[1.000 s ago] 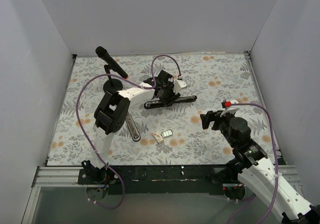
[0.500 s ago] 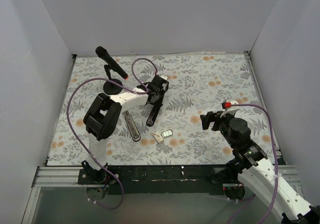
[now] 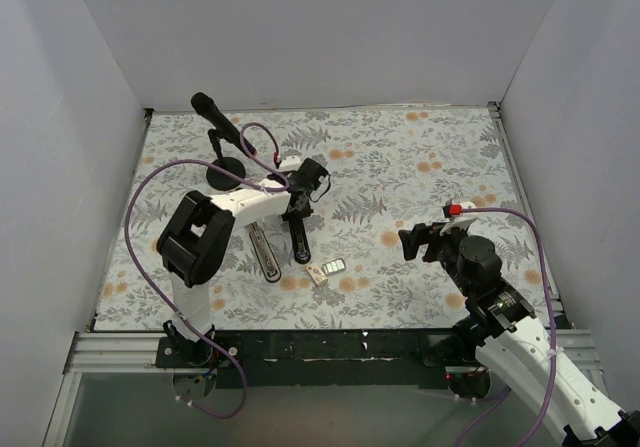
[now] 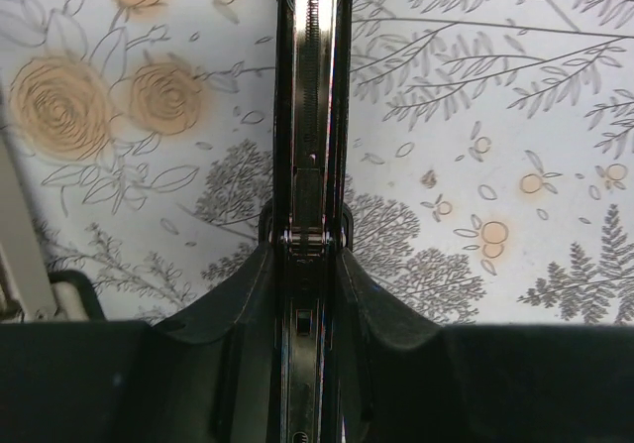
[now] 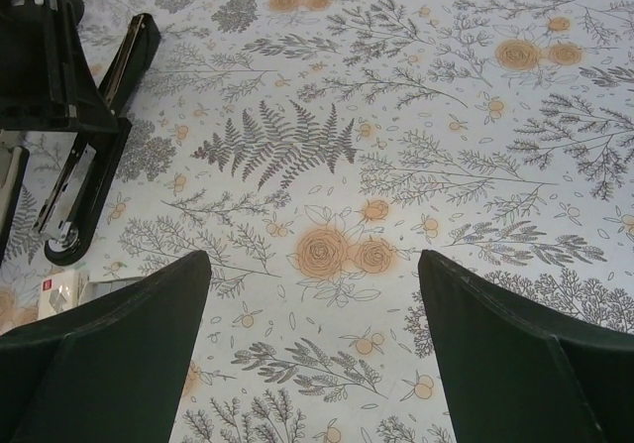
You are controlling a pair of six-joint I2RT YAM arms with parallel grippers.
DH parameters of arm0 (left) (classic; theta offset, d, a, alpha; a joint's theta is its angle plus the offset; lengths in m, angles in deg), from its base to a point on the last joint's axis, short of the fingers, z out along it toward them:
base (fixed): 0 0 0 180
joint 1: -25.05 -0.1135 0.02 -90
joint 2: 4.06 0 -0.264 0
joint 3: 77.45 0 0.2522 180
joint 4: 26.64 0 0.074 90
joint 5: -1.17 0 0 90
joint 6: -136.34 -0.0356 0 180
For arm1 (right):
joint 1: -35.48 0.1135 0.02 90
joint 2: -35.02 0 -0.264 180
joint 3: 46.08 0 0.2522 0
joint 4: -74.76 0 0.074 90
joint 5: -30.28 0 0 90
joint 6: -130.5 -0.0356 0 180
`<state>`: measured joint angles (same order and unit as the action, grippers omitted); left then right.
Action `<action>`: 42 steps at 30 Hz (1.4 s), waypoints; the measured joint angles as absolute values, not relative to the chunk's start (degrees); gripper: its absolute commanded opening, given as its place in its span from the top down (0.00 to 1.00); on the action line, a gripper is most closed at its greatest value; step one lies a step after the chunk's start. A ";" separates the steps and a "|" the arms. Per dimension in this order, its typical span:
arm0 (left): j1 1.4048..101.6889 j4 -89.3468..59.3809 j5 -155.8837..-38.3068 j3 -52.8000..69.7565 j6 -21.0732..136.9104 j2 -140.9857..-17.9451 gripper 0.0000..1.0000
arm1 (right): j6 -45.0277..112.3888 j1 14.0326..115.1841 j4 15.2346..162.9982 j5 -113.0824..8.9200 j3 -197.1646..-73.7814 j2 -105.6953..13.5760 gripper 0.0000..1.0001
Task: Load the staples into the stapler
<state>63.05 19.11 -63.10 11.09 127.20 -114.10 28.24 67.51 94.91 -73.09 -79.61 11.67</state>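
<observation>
Left of centre, my left gripper (image 4: 309,250) clamps the stapler (image 3: 300,239) open (right gripper (image 5: 312,265) idle, jaws wide); next I'd fetch staples (image 3: 335,266).

place: lab test cell | evidence: plain white enclosure walls (image 3: 330,37); floral-covered tabletop (image 3: 430,157); microphone (image 3: 222,124) on stand

The stapler (image 4: 313,86) tight between left end effector (image 4: 309,253) fingers (image 4: 233,299)
</observation>
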 measured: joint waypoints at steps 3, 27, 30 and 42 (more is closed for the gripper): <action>63.18 20.44 -62.38 9.17 129.93 -112.39 1.00 | 28.20 67.51 94.94 -72.83 -79.59 11.67 0.07; 64.90 25.80 -56.80 7.27 136.77 -110.40 0.98 | 27.15 67.53 96.25 -71.12 -78.69 12.04 0.04; 64.31 25.62 -56.93 7.25 136.79 -110.40 0.90 | 27.15 67.53 96.29 -70.46 -78.69 11.03 0.04; 62.74 22.45 -57.87 5.63 136.90 -109.90 0.83 | 27.09 67.53 96.60 -68.50 -78.69 9.20 0.03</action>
